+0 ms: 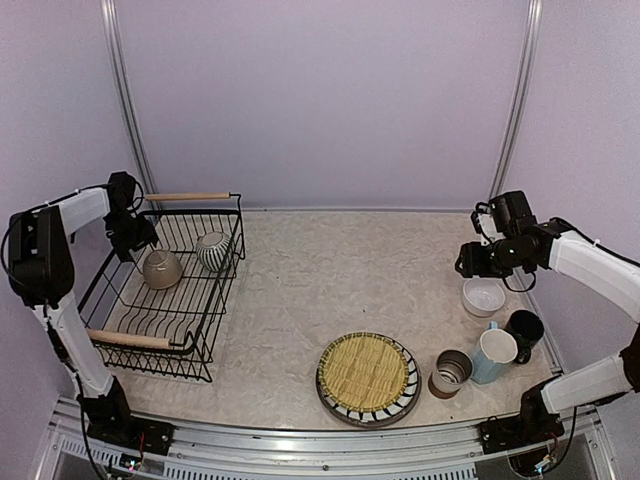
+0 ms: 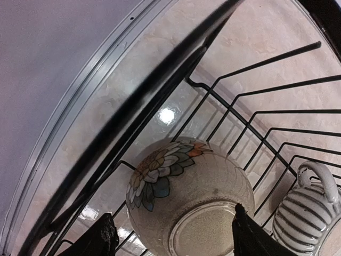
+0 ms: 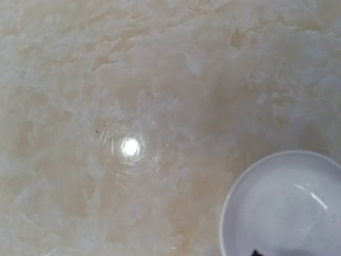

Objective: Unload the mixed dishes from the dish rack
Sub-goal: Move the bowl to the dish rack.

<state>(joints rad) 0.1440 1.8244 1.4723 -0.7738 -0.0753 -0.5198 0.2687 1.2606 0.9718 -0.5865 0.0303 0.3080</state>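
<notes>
Plainly, the left gripper (image 2: 171, 226) stands spread wide, its two black fingers (image 2: 101, 240) flanking an upturned beige ceramic bowl with a painted flower (image 2: 186, 186); whether they touch it I cannot tell. The bowl lies in the far part of the rectangular black wire dish rack with wooden bar handles (image 1: 128, 339), and just right of it sits the grey-striped white pot (image 1: 213, 250).

Across the pale mottled table (image 1: 320, 260), the right gripper (image 1: 468, 262) hangs just far-left of a round white bowl (image 1: 483, 297); its jaws are partly open. Nearer stand a black mug (image 1: 523, 330), a light blue mug (image 1: 494, 355) and a brown-white cup (image 1: 451, 372). Left of them a round yellow woven mat (image 1: 364, 372) rests on a black-and-white striped plate (image 1: 392, 408).
</notes>
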